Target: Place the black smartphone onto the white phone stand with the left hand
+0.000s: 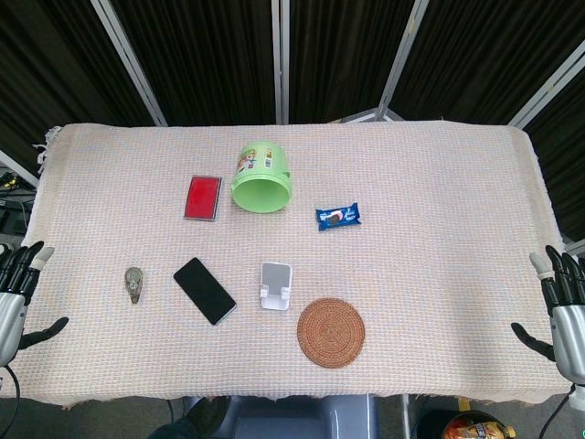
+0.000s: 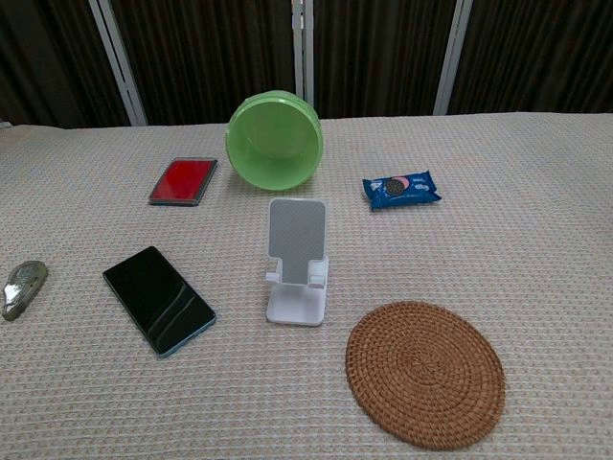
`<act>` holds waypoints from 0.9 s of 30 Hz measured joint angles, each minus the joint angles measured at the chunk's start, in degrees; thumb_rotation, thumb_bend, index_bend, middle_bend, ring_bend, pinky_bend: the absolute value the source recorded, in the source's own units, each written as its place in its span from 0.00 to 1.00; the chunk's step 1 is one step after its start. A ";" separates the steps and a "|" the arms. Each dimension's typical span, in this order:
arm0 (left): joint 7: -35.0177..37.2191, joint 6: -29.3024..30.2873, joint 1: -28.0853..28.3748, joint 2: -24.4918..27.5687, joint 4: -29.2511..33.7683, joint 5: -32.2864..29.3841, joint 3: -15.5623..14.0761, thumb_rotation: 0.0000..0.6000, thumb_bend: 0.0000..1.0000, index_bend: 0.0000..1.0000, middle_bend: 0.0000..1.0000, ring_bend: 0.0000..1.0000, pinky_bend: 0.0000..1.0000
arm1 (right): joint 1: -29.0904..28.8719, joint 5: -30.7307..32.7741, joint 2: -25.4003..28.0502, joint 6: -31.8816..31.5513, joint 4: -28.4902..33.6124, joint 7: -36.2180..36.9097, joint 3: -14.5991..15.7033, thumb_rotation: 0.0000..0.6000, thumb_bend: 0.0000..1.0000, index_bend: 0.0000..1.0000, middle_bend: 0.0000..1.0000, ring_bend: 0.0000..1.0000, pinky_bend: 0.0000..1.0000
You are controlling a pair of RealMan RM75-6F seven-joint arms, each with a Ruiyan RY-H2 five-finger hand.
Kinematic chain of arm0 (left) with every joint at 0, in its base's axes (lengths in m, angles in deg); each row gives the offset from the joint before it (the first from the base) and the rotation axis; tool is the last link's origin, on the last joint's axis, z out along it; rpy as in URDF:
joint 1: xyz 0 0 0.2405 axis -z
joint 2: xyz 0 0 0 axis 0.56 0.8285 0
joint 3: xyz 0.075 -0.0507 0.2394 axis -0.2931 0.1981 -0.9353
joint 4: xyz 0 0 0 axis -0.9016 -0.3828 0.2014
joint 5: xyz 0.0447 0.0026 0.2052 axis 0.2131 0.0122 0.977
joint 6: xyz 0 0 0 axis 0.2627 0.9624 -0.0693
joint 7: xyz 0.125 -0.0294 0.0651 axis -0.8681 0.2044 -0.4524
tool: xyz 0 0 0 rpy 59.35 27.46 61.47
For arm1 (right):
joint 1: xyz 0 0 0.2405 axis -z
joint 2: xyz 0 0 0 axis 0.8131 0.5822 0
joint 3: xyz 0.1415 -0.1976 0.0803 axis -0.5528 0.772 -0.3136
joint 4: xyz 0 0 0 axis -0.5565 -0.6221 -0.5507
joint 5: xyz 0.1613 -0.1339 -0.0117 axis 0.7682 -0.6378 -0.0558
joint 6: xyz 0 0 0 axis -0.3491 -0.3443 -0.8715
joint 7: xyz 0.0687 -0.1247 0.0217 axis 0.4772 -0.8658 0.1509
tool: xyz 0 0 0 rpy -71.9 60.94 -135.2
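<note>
The black smartphone (image 1: 205, 290) (image 2: 158, 298) lies flat on the cloth, screen up, turned diagonally. The white phone stand (image 1: 275, 285) (image 2: 298, 259) stands upright just right of it, with a small gap between them and nothing on it. My left hand (image 1: 16, 294) hangs at the table's left edge, fingers apart and holding nothing, far left of the phone. At the right edge my right hand (image 1: 563, 306) is likewise spread and holds nothing. Neither hand shows in the chest view.
A green bucket (image 1: 262, 178) (image 2: 275, 138) lies on its side behind the stand. A red flat case (image 1: 203, 197) (image 2: 183, 181), a blue snack packet (image 1: 338, 216) (image 2: 401, 190), a woven round mat (image 1: 331, 331) (image 2: 425, 372) and a small grey-gold object (image 1: 134, 283) (image 2: 22, 286) lie around.
</note>
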 measured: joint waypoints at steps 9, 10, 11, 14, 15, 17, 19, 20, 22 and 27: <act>-0.91 -1.44 0.60 -0.37 -0.54 -0.30 -0.14 1.00 0.00 0.00 0.00 0.00 0.00 | 0.01 0.19 0.48 0.74 0.37 1.13 0.27 1.00 0.00 0.00 0.00 0.00 0.00; -1.06 -1.83 0.78 -0.50 -0.73 -0.34 -0.15 1.00 0.00 0.00 0.00 0.00 0.00 | 0.02 0.19 0.52 0.79 0.43 1.24 0.30 1.00 0.00 0.00 0.00 0.00 0.00; -1.16 -2.17 0.95 -0.61 -0.88 -0.38 -0.16 1.00 0.00 0.00 0.00 0.00 0.00 | 0.03 0.19 0.58 0.83 0.50 1.38 0.34 1.00 0.00 0.00 0.00 0.00 0.00; -1.38 -3.61 1.68 -1.03 -1.45 -0.54 -0.19 1.00 0.00 0.00 0.00 0.00 0.00 | 0.11 0.20 0.71 0.83 0.79 1.75 0.40 1.00 0.00 0.00 0.00 0.00 0.00; -1.43 -4.24 1.99 -1.17 -1.63 -0.56 -0.22 1.00 0.00 0.00 0.00 0.00 0.00 | 0.15 0.23 0.75 0.77 0.88 1.82 0.40 1.00 0.00 0.00 0.00 0.00 0.00; -1.51 -6.54 3.16 -1.55 -2.19 -0.61 -0.27 1.00 0.00 0.00 0.00 0.00 0.00 | 0.31 0.32 0.82 0.45 0.96 1.75 0.33 1.00 0.00 0.00 0.00 0.00 0.00; -1.57 -9.86 5.04 -2.15 -3.00 -0.60 -0.18 1.00 0.00 0.00 0.00 0.00 0.00 | 0.43 0.55 0.82 0.26 0.91 1.62 0.24 1.00 0.00 0.00 0.00 0.00 0.00; -1.62 -11.47 6.07 -2.53 -3.48 -0.52 -0.09 1.00 0.00 0.00 0.00 0.00 0.00 | 0.49 0.81 0.80 0.19 0.88 1.53 0.17 1.00 0.00 0.00 0.00 0.00 0.00; -1.81 -15.44 8.89 -3.80 -5.09 -0.18 0.18 1.00 0.00 0.01 0.00 0.00 0.00 | 0.51 1.36 0.79 0.25 0.87 1.52 0.02 1.00 0.00 0.00 0.00 0.00 0.00; -2.02 -24.37 16.27 -8.15 -10.69 1.88 0.61 1.00 0.00 0.11 0.00 0.05 0.04 | 0.20 3.83 0.88 1.22 0.84 1.53 -0.72 1.00 0.00 0.00 0.00 0.00 0.00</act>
